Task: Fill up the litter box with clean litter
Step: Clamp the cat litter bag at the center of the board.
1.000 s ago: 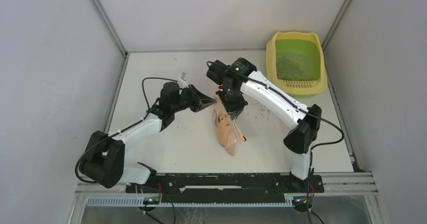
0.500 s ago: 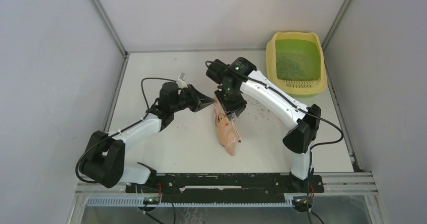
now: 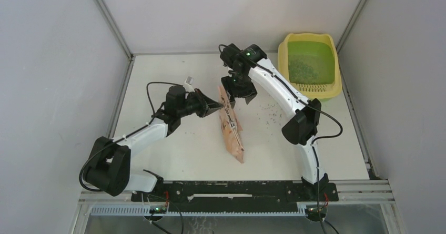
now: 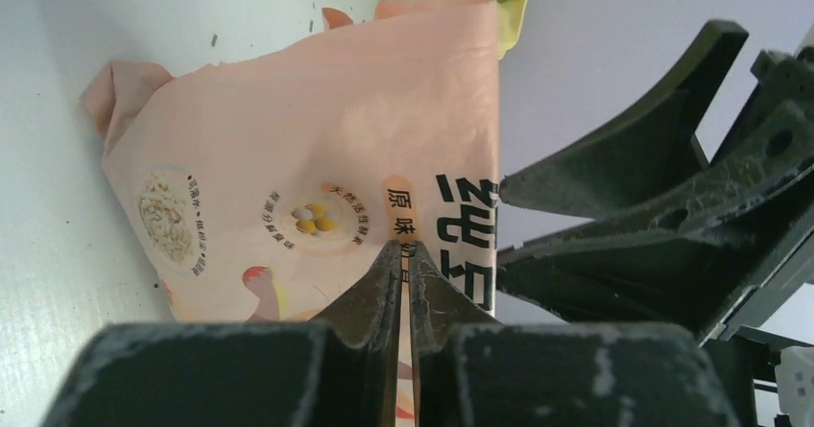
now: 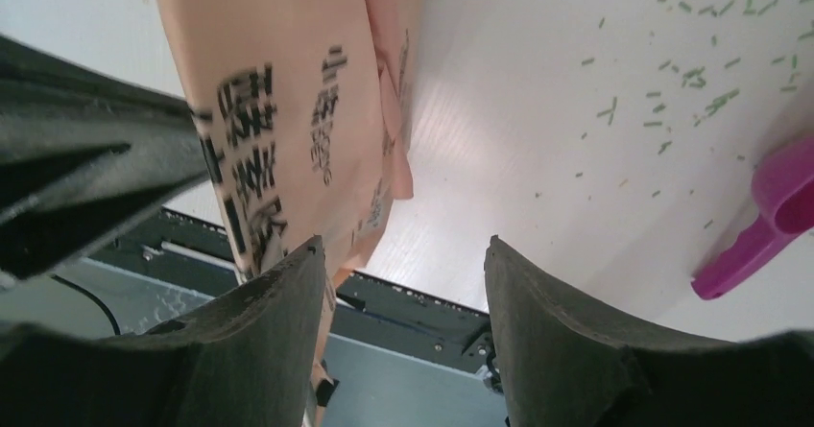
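- litter box (image 3: 313, 89): far right corner of the surface (image 3: 173, 155), close to both walls. pale yellow rim, green basin, slotted step on its near edge. upright, well apart from the bag.
- litter (image 3: 302, 65): dark granules spread thinly over part of the basin floor, with bare green around them.
- loose granules (image 5: 691, 77): scattered on the surface between bag and box, most just right of the bag.
- bag (image 3: 231, 126): peach-pink, printed, mid-surface. it runs lengthwise from far to near, its far part raised on edge and its near end resting on the surface.
- left fingers (image 4: 401, 264): pressed together on the bag's printed face, pinching a thin fold of it partway along the bag. the arm reaches in from the left.
- right fingers (image 3: 242, 98): spread wide, nothing between them. they hang just above and to the right of the bag's far end. in the wrist view the bag's edge passes just beside one finger, and i cannot tell whether it touches. the gap between the fingers shows bare surface, the black rail at its near edge and the grey floor beyond.
- scoop (image 5: 768, 216): magenta plastic, lying on the surface near the loose granules. only part of it shows at the edge of the right wrist view, and it is not made out in the top view.
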Motion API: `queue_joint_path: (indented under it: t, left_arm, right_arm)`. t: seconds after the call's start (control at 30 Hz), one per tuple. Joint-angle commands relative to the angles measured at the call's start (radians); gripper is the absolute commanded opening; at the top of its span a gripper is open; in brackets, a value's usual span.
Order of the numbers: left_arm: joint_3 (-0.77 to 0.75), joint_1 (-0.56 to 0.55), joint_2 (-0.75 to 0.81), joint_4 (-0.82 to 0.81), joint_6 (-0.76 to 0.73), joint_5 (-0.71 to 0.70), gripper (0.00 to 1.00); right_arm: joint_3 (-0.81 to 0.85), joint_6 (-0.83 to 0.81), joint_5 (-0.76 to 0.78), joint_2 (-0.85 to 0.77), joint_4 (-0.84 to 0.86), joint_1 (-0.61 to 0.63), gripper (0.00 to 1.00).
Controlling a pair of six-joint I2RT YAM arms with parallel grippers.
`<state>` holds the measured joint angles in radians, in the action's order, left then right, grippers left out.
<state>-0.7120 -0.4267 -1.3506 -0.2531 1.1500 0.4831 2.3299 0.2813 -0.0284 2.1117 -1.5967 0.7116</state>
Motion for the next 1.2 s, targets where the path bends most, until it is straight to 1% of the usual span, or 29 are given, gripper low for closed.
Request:
queue_joint_path:
  t: [0.0,0.13,0.23,0.3,0.4,0.57,0.77,0.97,1.07,1.17]
  left_arm:
    - [-0.001,0.006,-0.018,-0.014,-0.025,0.021,0.09]
    - [-0.025,0.006,-0.041,0.0,-0.035,0.028,0.09]
    - [-0.038,0.004,-0.051,0.004,-0.039,0.031,0.09]
    - [-0.045,0.003,-0.058,0.009,-0.043,0.032,0.09]
    - [-0.054,-0.002,-0.07,0.008,-0.042,0.03,0.09]
    - [-0.06,-0.013,-0.075,0.009,-0.04,0.025,0.09]
    - [-0.058,-0.016,-0.066,0.015,-0.04,0.02,0.09]
    - [-0.075,-0.018,-0.075,0.029,-0.049,0.019,0.09]
    - [-0.079,-0.02,-0.08,0.031,-0.049,0.02,0.09]
    - [-0.081,-0.02,-0.078,0.036,-0.049,0.015,0.09]
  right_arm:
    - [0.083,-0.031,-0.022,0.04,0.036,0.015,0.67]
    - [0.077,-0.019,-0.002,0.026,0.072,0.028,0.66]
    - [0.042,-0.004,0.028,-0.032,0.108,0.015,0.65]
    - [0.009,0.005,0.026,-0.089,0.154,0.0,0.64]
    - [-0.004,0.007,0.002,-0.123,0.176,0.001,0.64]
    - [-0.009,0.002,-0.013,-0.122,0.183,0.014,0.64]
    - [0.012,-0.006,-0.057,-0.075,0.197,0.026,0.63]
    - [0.03,-0.011,-0.065,-0.031,0.195,0.042,0.63]
    - [0.015,-0.013,-0.065,-0.019,0.204,0.048,0.57]
    - [0.01,-0.017,-0.062,-0.002,0.201,0.049,0.41]
